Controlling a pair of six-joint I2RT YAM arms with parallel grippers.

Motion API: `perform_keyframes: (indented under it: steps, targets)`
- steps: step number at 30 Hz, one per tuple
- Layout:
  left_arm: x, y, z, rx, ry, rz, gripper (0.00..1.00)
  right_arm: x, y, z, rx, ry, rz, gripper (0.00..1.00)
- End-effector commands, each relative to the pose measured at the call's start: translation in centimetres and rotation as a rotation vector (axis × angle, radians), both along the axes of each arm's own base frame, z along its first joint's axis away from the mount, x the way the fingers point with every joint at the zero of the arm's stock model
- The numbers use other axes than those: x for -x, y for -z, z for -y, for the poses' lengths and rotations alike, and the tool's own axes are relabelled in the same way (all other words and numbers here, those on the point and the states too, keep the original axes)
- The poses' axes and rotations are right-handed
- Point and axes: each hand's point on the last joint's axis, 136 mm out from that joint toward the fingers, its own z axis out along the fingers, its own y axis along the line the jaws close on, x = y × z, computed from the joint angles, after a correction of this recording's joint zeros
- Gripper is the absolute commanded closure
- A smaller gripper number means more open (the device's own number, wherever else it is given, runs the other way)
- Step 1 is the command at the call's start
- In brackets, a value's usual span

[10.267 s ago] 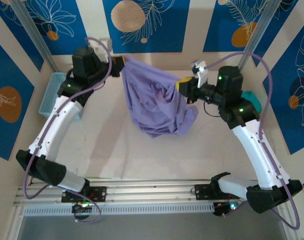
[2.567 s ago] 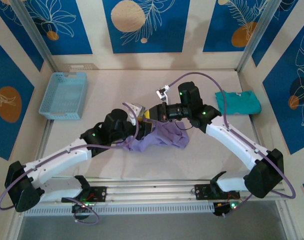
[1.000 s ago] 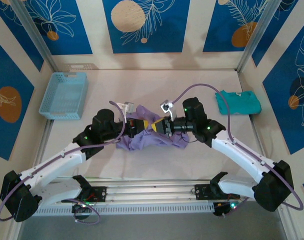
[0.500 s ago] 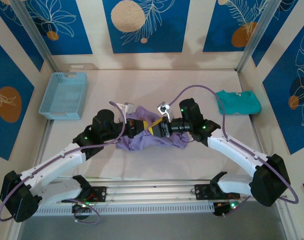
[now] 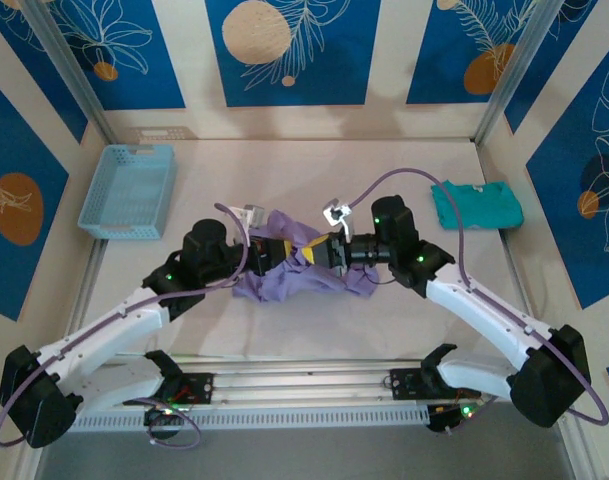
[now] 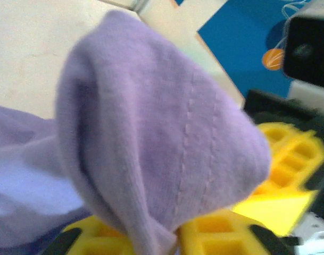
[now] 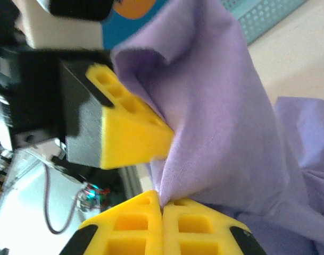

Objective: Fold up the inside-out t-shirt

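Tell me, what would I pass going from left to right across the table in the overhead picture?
light blue basket → purple t-shirt, bunched up in the middle → folded teal shirt

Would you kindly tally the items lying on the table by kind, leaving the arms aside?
Shirts: 2 (lavender t-shirt, teal shirt)
Baskets: 1 (light blue basket)
Total: 3

t-shirt [image 5: 294, 282] centre, apparently on table [image 5: 384, 320], basket [image 5: 129, 190] left
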Motion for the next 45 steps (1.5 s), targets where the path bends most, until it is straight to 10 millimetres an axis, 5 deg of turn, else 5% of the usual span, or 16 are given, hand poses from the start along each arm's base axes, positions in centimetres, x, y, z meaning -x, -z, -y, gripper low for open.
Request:
perform_keyframes:
  steps: [1,5,9,21,27,33,39,45]
  targets:
    - [-0.9,0.6,-2.1,-0.097,-0.081,0.055,0.72,0.5,-2.3,-0.3,-0.093,-0.018,-0.084,1.0]
    - [-0.2,0.5,-3.2,-0.13,-0.09,0.091,0.54,-0.2,-3.3,0.0,-0.116,0.022,-0.145,1.0]
    - [0.6,1.0,-3.5,-0.153,-0.066,0.09,0.5,-0.1,-4.1,0.1,-0.144,0.002,-0.18,1.0]
    - [-0.9,0.7,-2.9,-0.182,-0.088,0.09,0.53,2.3,-5.9,-0.2,-0.187,-0.184,-0.184,1.0]
    - [-2.2,0.9,-2.2,-0.186,-0.109,0.092,0.74,3.3,-6.8,1.3,-0.17,-0.226,-0.157,1.0]
    - [0.0,-1.6,-1.3,-0.081,0.017,0.151,1.0,-0.3,-4.1,5.5,-0.085,0.067,-0.242,1.0]
    - [4.6,-6.5,-0.2,0.177,0.215,0.245,1.0,-2.0,0.2,6.8,0.009,0.243,-0.32,1.0]
    - [6.2,-7.6,0.5,0.232,0.33,0.268,1.0,-2.0,1.9,6.7,0.052,0.269,-0.334,1.0]
